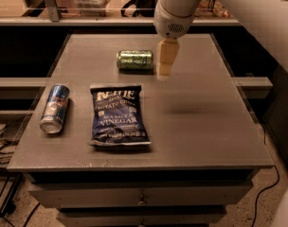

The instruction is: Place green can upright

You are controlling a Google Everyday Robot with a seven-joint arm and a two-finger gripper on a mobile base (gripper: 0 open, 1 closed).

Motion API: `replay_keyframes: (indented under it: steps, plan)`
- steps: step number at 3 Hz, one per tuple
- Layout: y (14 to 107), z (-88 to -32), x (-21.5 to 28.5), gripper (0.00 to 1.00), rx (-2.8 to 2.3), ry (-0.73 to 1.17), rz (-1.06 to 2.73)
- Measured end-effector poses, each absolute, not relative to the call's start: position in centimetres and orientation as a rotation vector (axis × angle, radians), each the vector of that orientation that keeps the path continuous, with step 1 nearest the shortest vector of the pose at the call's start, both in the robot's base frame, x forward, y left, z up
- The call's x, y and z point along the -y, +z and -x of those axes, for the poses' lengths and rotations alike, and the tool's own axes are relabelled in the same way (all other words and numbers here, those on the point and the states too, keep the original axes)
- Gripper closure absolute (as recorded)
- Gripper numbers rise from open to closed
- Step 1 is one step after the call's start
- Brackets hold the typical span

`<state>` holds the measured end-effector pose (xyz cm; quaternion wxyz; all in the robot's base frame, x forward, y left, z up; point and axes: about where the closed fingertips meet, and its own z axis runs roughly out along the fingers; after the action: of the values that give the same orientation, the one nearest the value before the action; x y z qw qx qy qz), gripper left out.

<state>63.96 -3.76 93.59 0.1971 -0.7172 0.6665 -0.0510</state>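
The green can (134, 59) lies on its side on the grey table (191, 112), at the back middle, its length running left to right. My gripper (165, 65) hangs from the white arm just to the right of the can's right end, above the table. It is apart from the can and holds nothing I can see.
A dark blue chip bag (117, 115) lies flat in front of the green can. A blue-and-white can (54, 109) lies on its side near the left edge. A shelf with clutter runs behind the table. Drawers sit below the front edge.
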Motion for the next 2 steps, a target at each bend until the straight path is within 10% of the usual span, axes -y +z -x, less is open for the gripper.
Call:
replay_keyframes:
  steps: [2]
  plan:
    - [93.01, -64.21, 2.78, 0.0, -1.878, -0.154, 2.042]
